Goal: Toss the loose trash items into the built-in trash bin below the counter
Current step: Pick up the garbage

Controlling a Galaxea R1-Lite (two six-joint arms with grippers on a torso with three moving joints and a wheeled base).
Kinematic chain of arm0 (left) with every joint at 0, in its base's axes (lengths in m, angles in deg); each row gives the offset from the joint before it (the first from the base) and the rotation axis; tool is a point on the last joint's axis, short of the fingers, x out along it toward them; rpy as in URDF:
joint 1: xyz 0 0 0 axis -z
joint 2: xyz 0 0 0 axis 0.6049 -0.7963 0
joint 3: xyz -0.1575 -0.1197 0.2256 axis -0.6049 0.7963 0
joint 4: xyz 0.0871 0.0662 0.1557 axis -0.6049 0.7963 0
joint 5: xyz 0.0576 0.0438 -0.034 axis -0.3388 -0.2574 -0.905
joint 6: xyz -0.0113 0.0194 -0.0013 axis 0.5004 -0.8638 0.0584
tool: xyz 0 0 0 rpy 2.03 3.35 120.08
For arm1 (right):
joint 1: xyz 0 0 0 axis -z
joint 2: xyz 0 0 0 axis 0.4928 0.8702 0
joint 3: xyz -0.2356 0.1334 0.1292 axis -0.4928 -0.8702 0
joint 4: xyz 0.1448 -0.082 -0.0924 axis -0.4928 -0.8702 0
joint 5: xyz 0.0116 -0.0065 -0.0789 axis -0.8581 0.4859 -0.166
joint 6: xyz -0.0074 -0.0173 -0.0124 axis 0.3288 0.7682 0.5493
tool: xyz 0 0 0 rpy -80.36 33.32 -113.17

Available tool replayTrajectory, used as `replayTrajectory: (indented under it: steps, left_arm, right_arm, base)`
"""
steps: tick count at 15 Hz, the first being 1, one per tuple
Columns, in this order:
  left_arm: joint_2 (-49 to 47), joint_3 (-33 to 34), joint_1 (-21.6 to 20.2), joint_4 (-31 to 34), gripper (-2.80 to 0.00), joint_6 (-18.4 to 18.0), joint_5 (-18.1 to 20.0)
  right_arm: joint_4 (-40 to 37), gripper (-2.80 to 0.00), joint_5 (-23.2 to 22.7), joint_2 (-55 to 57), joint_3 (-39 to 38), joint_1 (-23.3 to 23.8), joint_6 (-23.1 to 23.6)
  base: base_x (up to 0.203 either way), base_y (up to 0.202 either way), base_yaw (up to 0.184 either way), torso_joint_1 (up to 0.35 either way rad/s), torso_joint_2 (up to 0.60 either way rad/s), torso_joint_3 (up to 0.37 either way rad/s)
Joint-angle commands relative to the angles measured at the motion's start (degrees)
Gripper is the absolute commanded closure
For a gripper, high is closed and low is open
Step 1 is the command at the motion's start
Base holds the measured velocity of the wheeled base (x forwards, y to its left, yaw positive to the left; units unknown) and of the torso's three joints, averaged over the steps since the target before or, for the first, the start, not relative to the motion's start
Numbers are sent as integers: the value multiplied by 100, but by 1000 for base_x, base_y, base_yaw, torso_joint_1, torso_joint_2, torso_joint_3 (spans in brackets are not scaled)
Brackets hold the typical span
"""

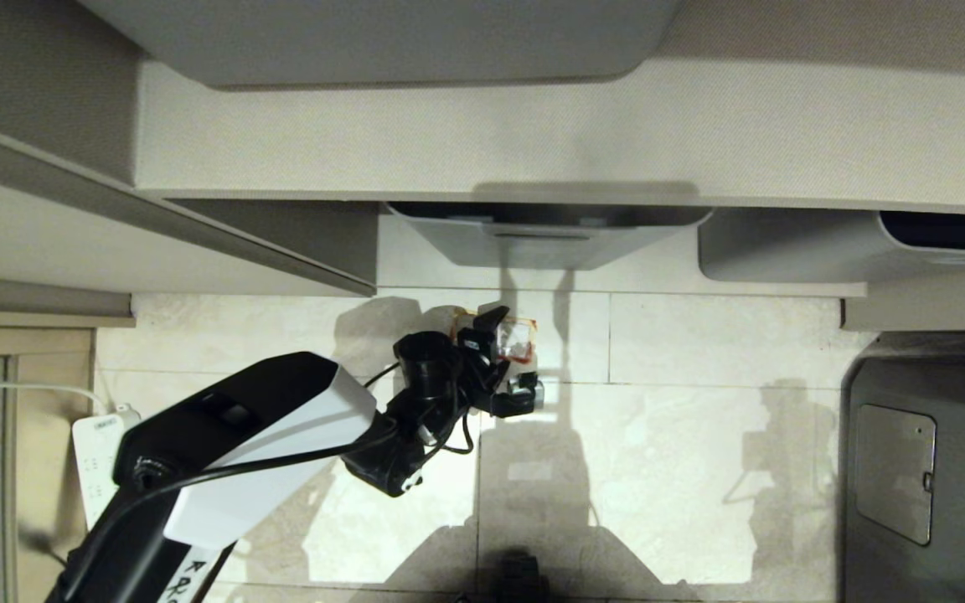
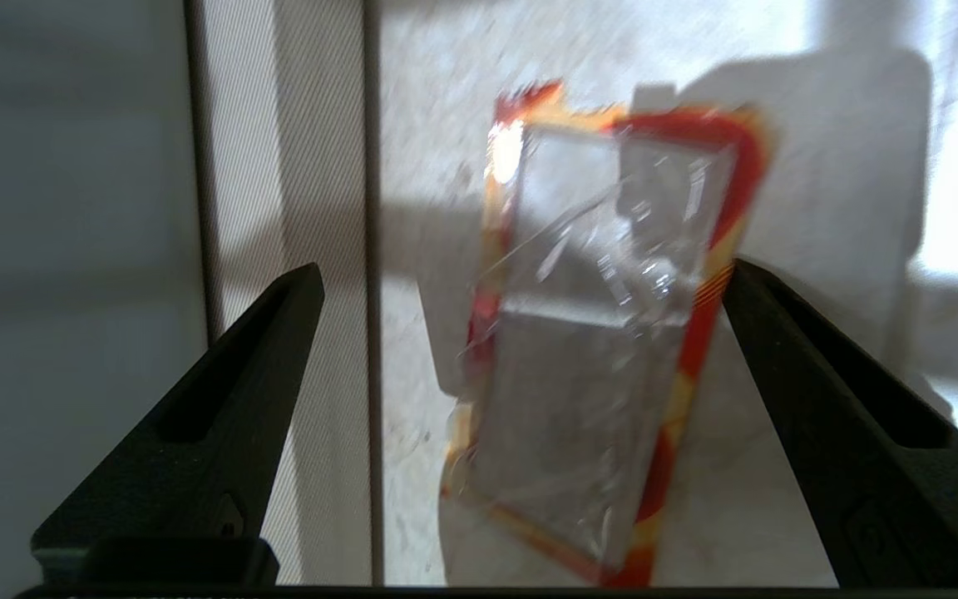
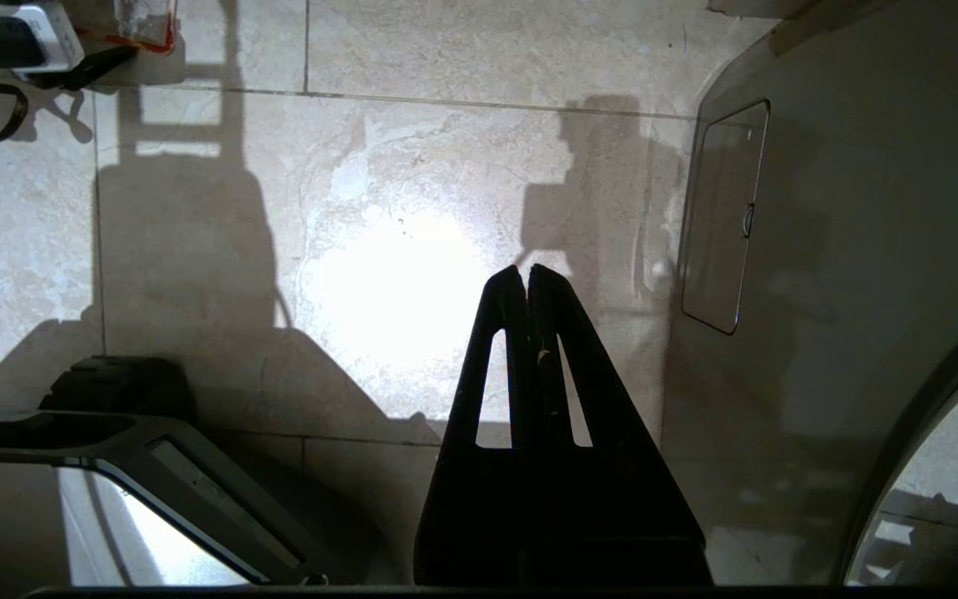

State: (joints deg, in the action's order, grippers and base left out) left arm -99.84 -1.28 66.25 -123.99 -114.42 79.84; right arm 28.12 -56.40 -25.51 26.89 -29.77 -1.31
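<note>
Here the left gripper [image 2: 520, 333], jaws spread wide, straddles the red-and-yellow-edged wrapper [image 2: 587, 333] lying lengthwise on the floor [image 1: 700, 435] by the shelf's foot; right jaws clenched.

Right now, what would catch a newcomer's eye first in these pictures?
A clear wrapper with red and yellow edges lies on the pale tiled floor near the cabinet foot. The left hand hangs over it, its black fingers spread wide to either side. The right hand hangs shut over bare tiles.

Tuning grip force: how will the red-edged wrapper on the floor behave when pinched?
The wrapper is thin, creased clear film, so probably floppy and very light. Its glossy surface may slip. It lies between the open left gripper fingers, likely crumpling rather than resisting.
</note>
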Motion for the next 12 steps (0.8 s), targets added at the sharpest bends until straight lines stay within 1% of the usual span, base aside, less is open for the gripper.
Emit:
replayTrajectory:
  steps: [1, 8, 12]
  left_arm:
    - [88, -13, -3, 216, -280, 0, -107]
    - [82, -16, -2, 274, -280, 34, -159]
    - [94, -16, 30, 274, -280, 113, -150]
  right_arm:
    - [1, 0, -2, -9, 0, -2, 2]
    - [1, 0, -2, 0, 0, -2, 2]
    - [1, 0, -2, -9, 0, -2, 2]
  base:
    - [0, 0, 0, 0, 0, 0]
    - [0, 0, 0, 0, 0, 0]
    - [0, 0, 0, 0, 0, 0]
